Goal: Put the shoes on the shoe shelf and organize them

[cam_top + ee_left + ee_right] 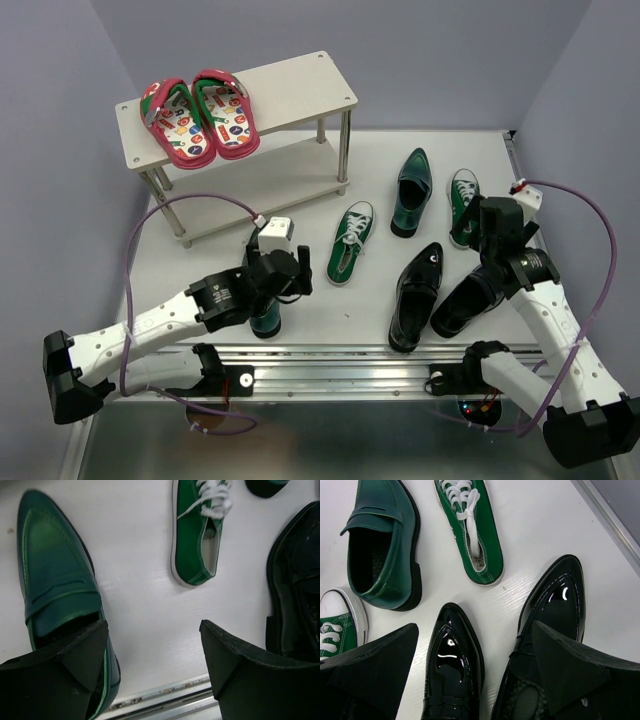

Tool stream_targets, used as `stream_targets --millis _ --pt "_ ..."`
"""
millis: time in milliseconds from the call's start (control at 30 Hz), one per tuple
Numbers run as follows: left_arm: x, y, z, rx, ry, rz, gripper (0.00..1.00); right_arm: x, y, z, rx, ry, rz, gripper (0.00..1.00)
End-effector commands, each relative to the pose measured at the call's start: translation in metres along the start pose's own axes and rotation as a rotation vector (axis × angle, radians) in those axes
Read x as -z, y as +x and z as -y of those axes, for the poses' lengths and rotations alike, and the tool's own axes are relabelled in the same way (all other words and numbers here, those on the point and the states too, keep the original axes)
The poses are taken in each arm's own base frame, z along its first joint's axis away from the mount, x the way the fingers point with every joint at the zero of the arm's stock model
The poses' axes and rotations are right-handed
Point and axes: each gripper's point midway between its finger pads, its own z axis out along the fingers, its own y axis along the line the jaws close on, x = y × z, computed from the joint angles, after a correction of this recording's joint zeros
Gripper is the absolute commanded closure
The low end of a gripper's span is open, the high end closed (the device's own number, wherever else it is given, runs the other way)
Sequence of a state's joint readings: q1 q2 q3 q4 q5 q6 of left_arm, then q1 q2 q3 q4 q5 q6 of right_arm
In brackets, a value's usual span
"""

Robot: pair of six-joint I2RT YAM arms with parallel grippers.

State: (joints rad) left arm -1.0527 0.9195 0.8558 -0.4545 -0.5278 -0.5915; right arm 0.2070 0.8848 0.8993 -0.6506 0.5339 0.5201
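The shoe shelf [300,85] stands at the back left. One teal dress shoe [55,575] lies under my left gripper [152,627], which is open; its left finger hovers over the shoe's heel opening. In the top view this gripper [280,298] is near the front rail. The other teal shoe [410,190], two green sneakers [350,243] [462,200] and two black dress shoes [415,295] [452,670] lie on the table. My right gripper [475,627] is open above the black pair, its right finger over the right black shoe [557,605].
Red flip-flops [200,115] lie on the left half of the shelf's top board. The lower board [270,185] shows beneath. A metal rail [340,362] runs along the table's front edge, and purple walls close in the sides and back.
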Motion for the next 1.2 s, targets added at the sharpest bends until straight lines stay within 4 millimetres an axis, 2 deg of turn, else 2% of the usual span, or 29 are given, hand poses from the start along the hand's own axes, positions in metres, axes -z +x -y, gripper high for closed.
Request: stream_targets --millis 0,167,333,567,700,833,967,1033,1067,1100,1133,1167 --pt "0.004 0.033 -0.016 0.185 -0.111 -0.056 0.16 -0.001 -0.015 -0.011 -0.033 -0.043 0.050 0.00" --pt "0.004 0.063 -0.039 0.232 -0.264 -0.127 0.19 -0.004 -0.014 -0.018 -0.032 -0.063 0.037 0.00" --pt "-0.003 0.085 -0.045 0.164 -0.339 -0.204 0.23 -0.008 -0.013 -0.026 -0.042 -0.081 0.026 0.00" --pt "-0.012 0.104 -0.055 0.109 -0.402 -0.238 0.28 -0.010 -0.010 -0.030 -0.046 -0.097 0.010 0.00" --pt "-0.017 0.115 -0.060 0.075 -0.437 -0.262 0.41 -0.009 -0.011 -0.030 -0.050 -0.098 0.011 0.00" --pt "-0.022 0.126 -0.064 0.044 -0.464 -0.287 0.45 -0.007 -0.012 -0.030 -0.055 -0.103 0.016 0.00" --pt "-0.024 0.128 -0.066 0.027 -0.473 -0.287 0.55 -0.006 -0.012 -0.029 -0.059 -0.106 0.020 0.00" --pt "-0.025 0.127 -0.067 0.024 -0.477 -0.285 0.57 -0.005 -0.012 -0.028 -0.059 -0.101 0.022 0.00" --pt "-0.025 0.129 -0.068 0.020 -0.478 -0.288 0.60 -0.005 -0.011 -0.027 -0.060 -0.095 0.020 0.00" --pt "-0.026 0.129 -0.069 0.020 -0.480 -0.288 0.74 -0.006 -0.011 -0.026 -0.061 -0.093 0.020 0.00" --pt "-0.026 0.130 -0.071 0.018 -0.486 -0.290 0.80 -0.006 -0.011 -0.025 -0.060 -0.090 0.020 0.00" --pt "-0.026 0.129 -0.072 0.020 -0.490 -0.291 0.96 -0.005 -0.010 -0.025 -0.059 -0.088 0.020 0.00"
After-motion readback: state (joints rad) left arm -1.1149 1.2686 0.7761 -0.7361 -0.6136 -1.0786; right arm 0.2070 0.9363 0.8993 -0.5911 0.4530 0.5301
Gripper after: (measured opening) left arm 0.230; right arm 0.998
